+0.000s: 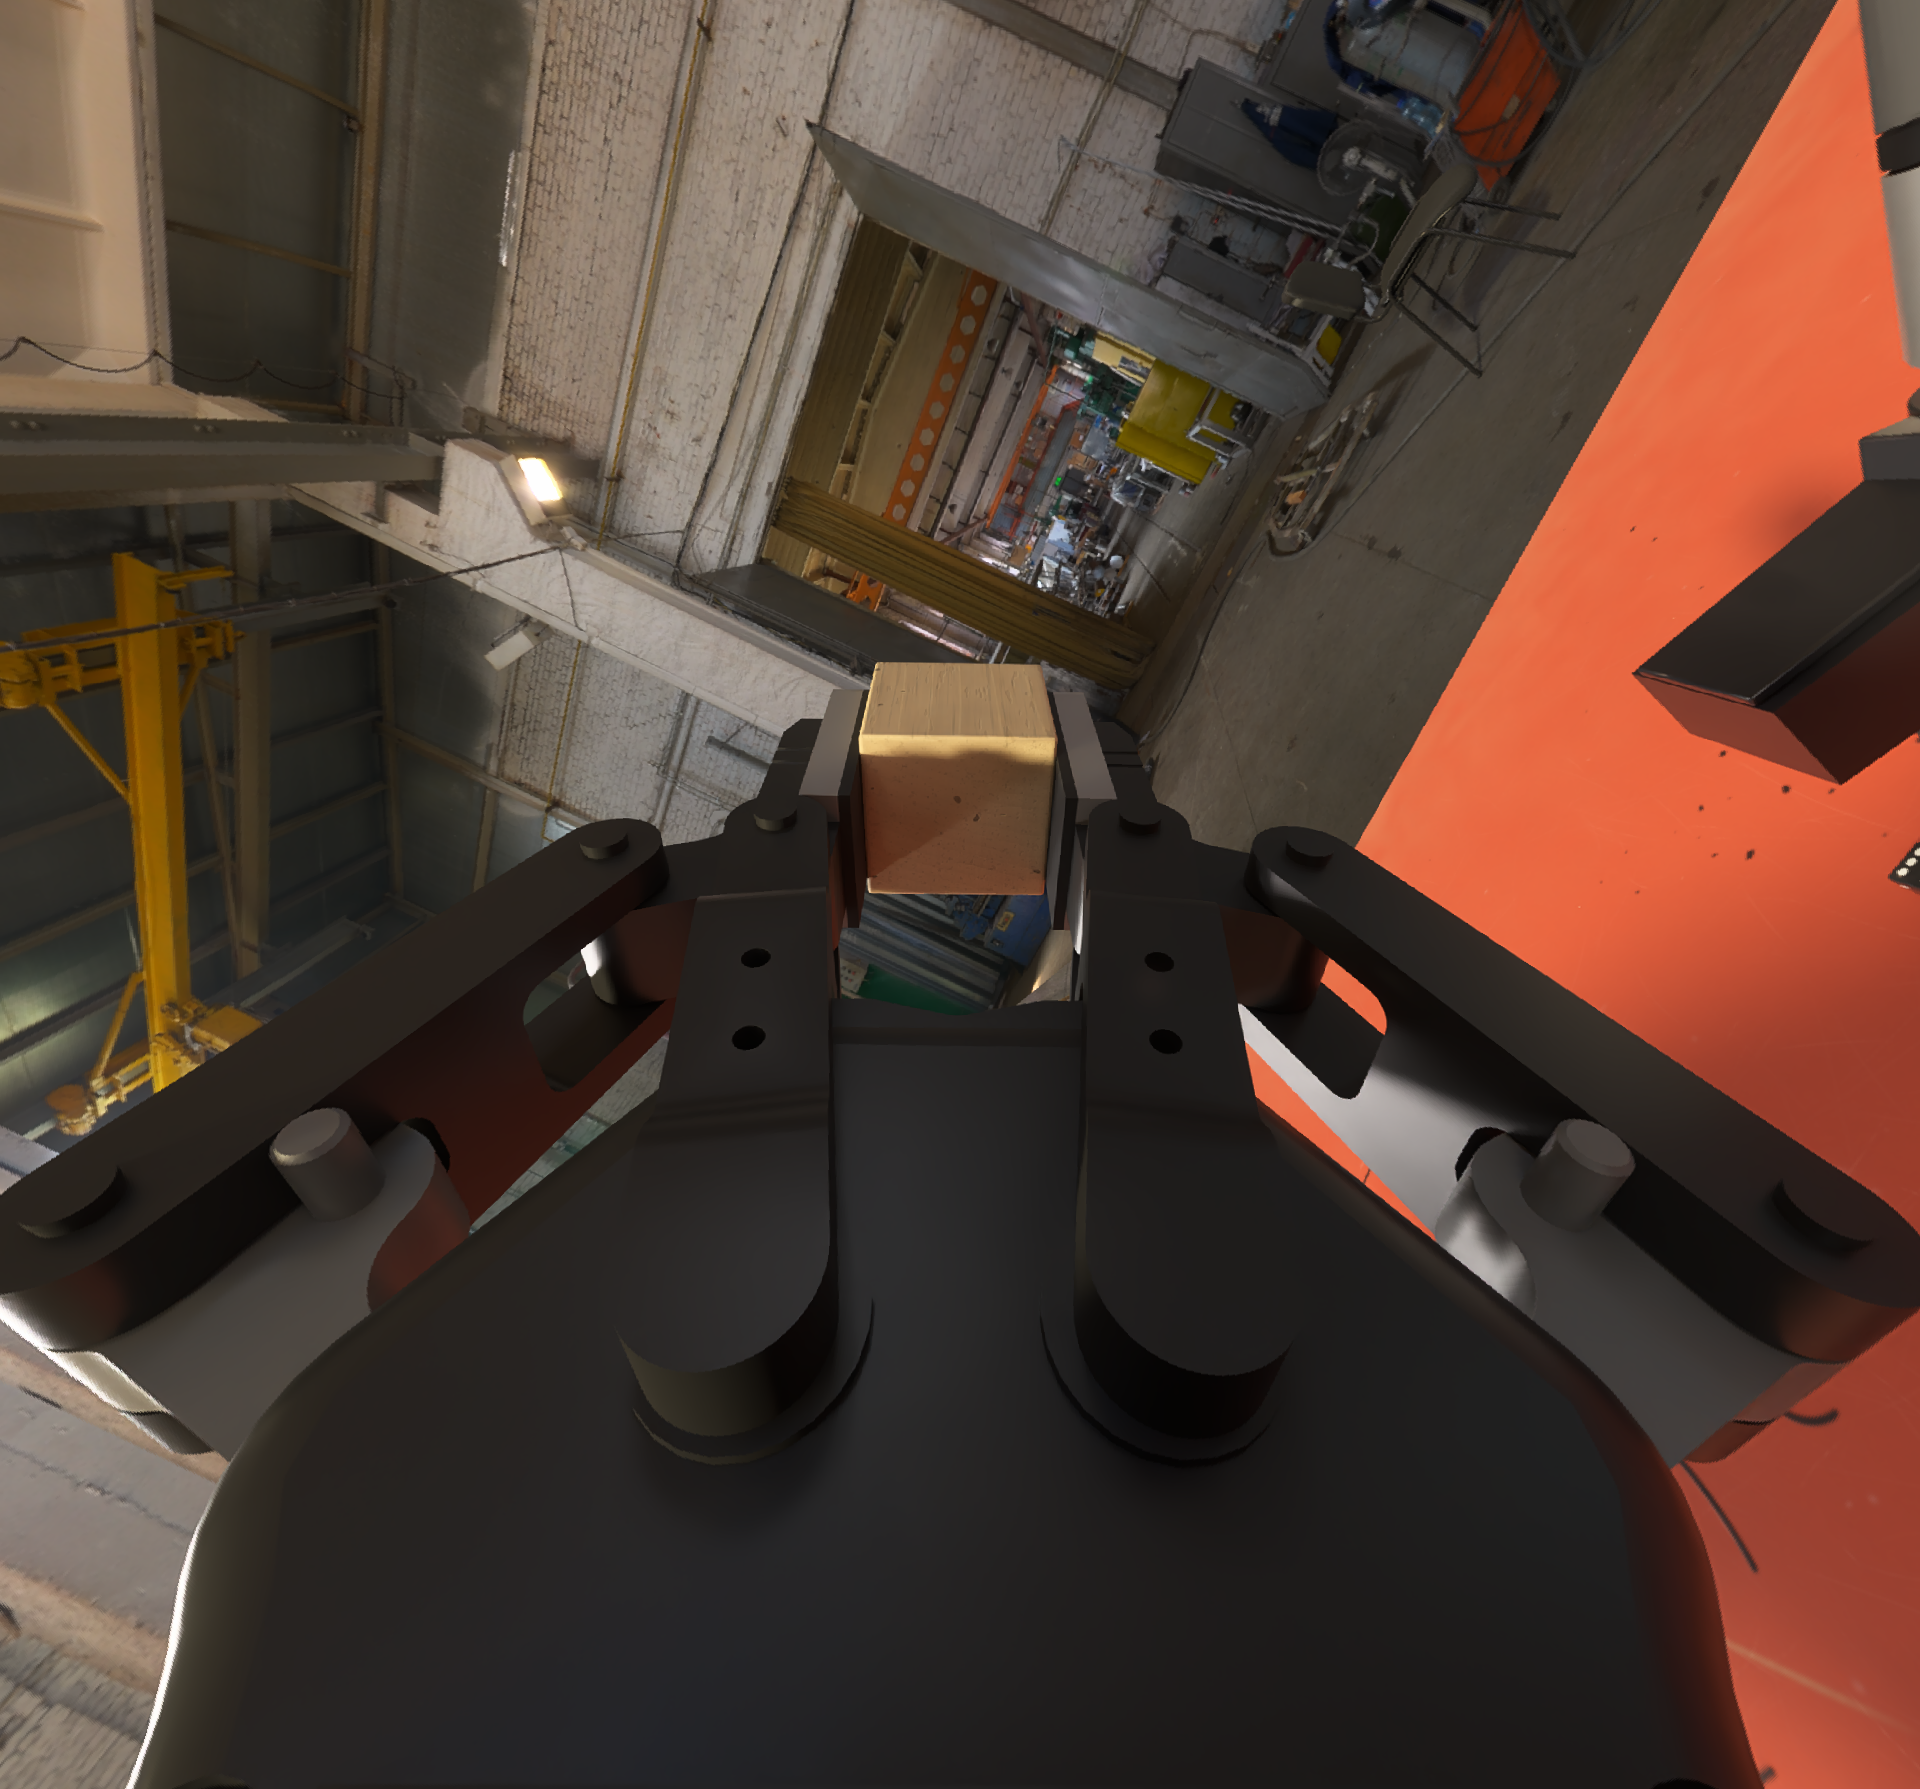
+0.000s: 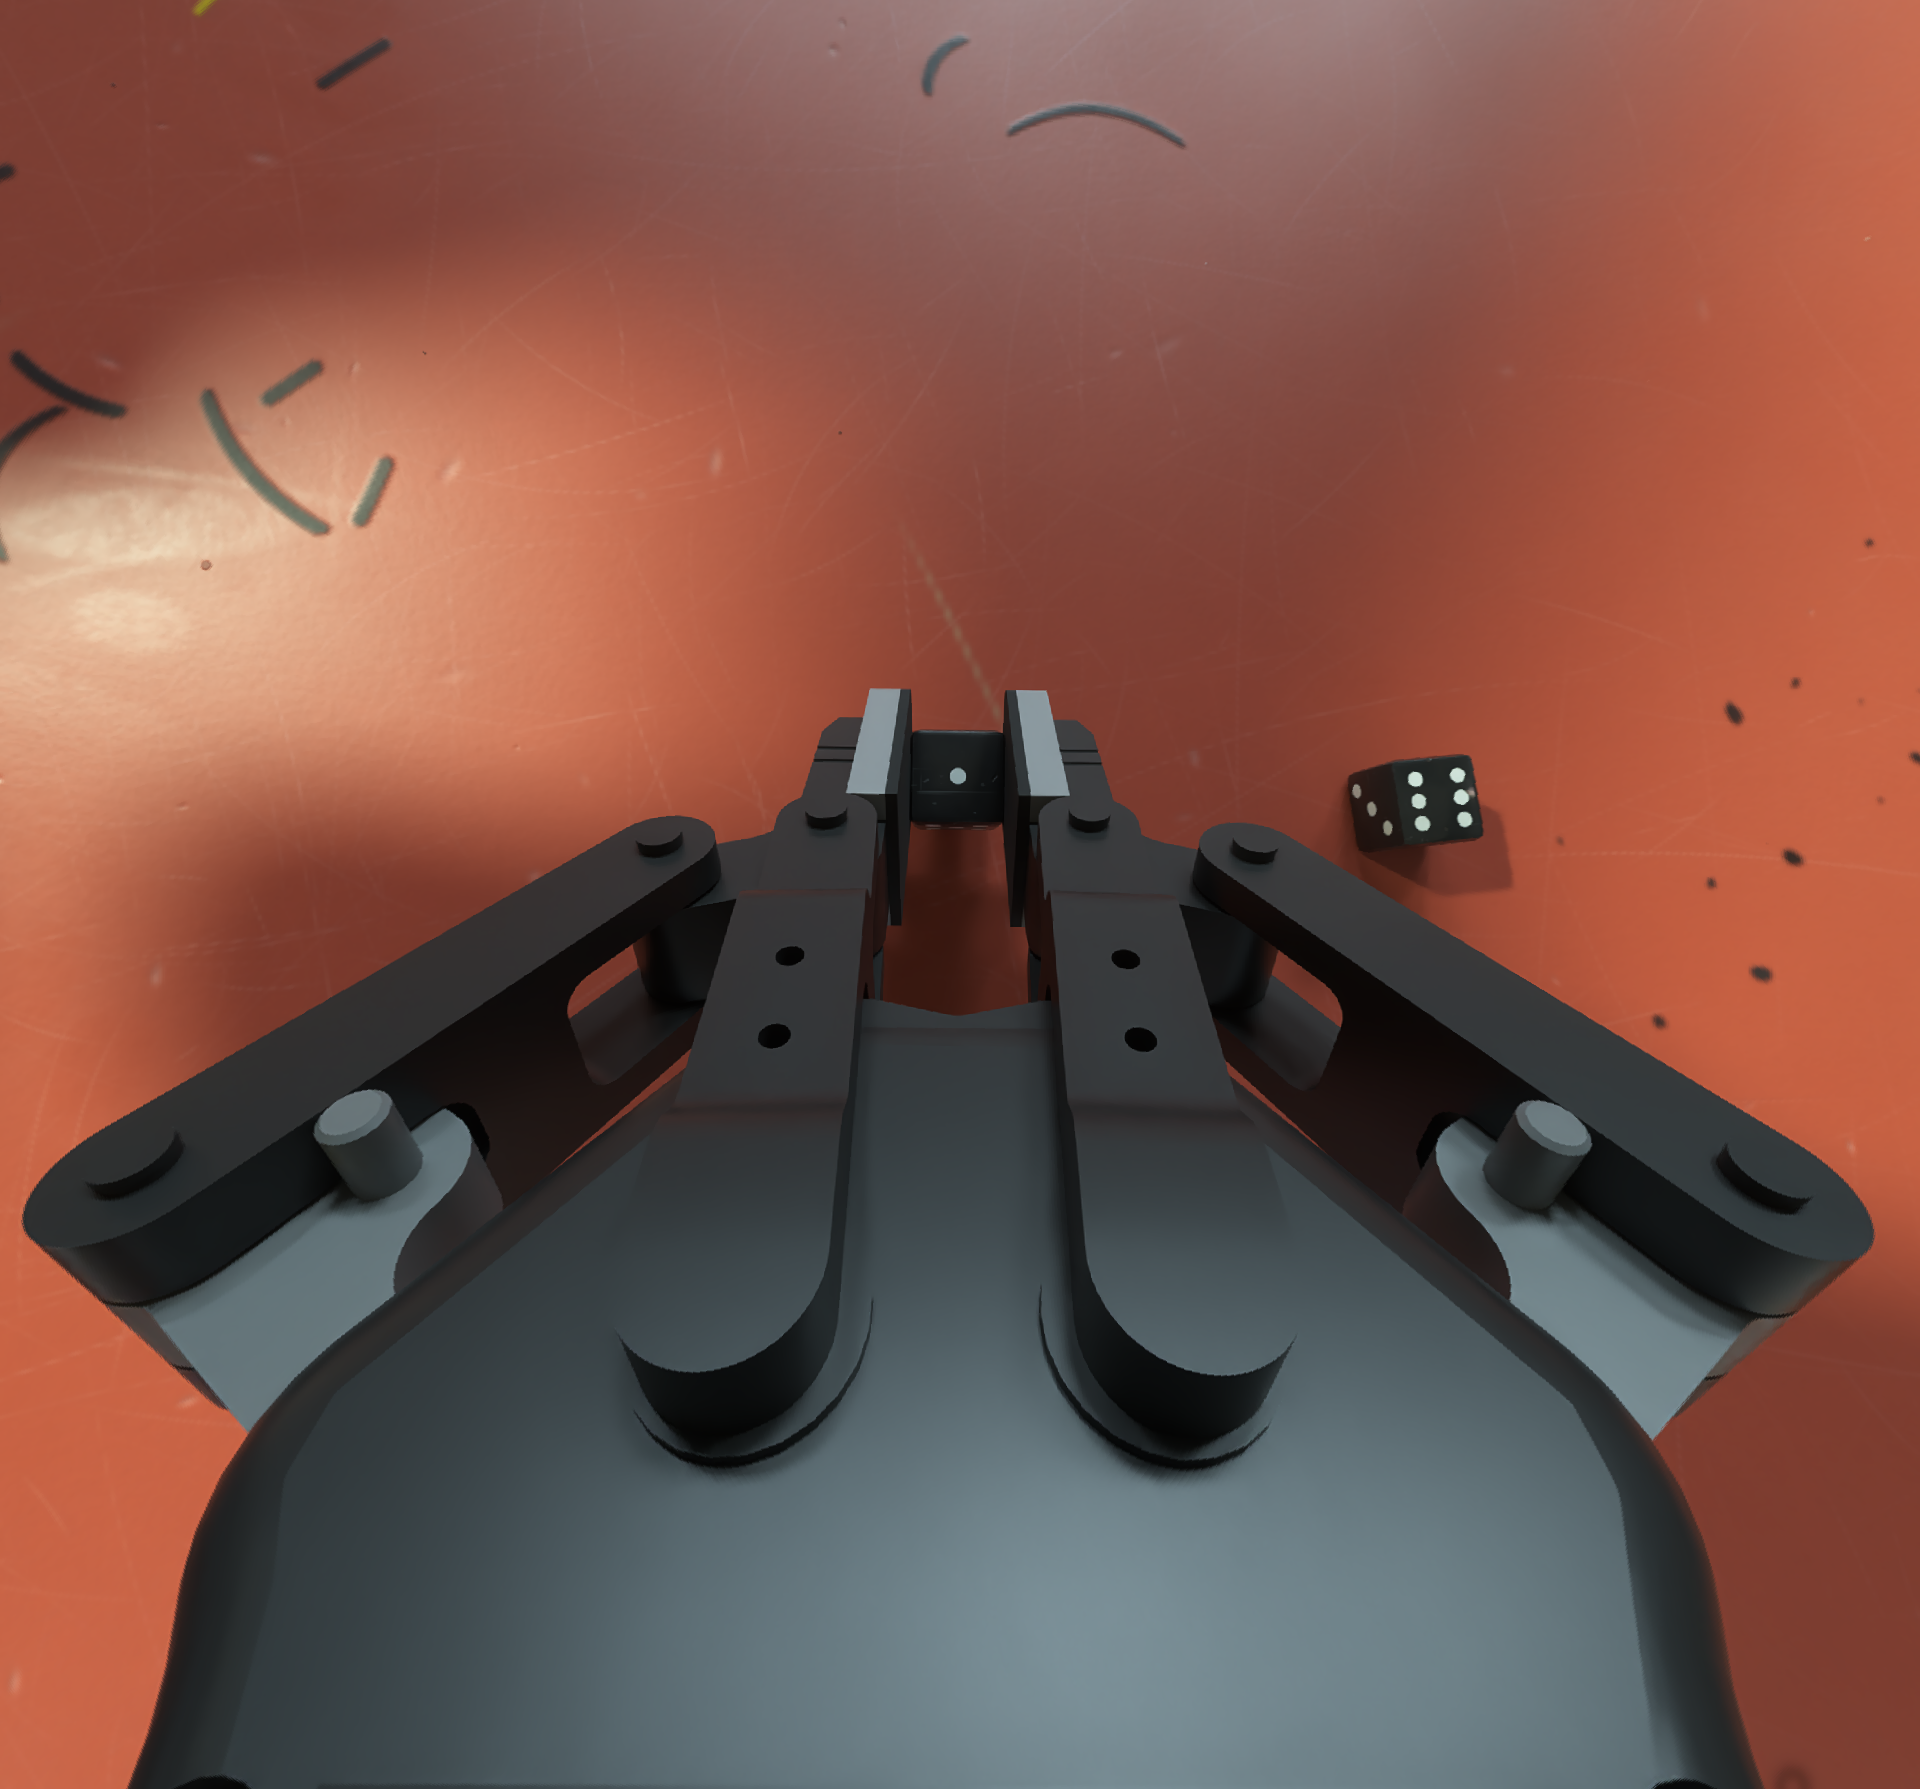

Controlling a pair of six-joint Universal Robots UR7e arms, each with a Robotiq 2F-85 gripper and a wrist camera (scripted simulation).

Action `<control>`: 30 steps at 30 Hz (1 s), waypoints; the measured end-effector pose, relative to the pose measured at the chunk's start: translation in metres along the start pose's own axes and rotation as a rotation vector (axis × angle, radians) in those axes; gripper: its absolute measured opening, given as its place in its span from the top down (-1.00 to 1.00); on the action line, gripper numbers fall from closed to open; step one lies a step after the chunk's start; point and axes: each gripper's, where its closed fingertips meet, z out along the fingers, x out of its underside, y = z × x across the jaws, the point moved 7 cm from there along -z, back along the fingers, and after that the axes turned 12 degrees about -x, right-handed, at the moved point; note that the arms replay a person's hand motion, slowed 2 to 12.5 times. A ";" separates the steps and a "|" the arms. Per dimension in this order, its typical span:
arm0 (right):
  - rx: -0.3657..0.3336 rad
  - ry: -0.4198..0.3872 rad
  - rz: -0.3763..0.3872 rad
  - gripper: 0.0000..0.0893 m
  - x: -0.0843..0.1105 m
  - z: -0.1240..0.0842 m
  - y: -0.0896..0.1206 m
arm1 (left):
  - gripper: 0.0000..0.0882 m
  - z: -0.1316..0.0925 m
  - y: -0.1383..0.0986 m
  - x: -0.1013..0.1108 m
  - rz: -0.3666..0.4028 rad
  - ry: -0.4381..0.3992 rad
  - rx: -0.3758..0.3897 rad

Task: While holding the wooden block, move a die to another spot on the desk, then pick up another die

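Only in the left wrist view: wooden block (image 1: 956,783), mid-frame, squeezed tight between the left gripper (image 1: 958,752) jaws, up off the red worktop (image 1: 1558,908); big workshop hall behind. Only in the right wrist view: right gripper (image 2: 958,752) jaws clamped on a black die (image 2: 957,781), mid-frame. Second die (image 2: 1415,802) lying just right of it on the scratched worktop. Two dice, one block.

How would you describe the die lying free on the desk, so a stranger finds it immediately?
Start from the red desk. Right of the right end effector sits a black die, alone. Unlike the gripped die, nothing touches it.
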 end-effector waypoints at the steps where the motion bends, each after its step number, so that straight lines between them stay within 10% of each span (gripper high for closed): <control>1: 0.002 -0.003 -0.002 0.65 0.000 -0.001 0.000 | 0.37 0.000 0.000 0.000 0.000 0.000 0.000; 30: 0.075 -0.149 -0.063 0.65 -0.018 -0.038 -0.006 | 0.37 -0.003 0.005 0.000 -0.017 -0.007 -0.016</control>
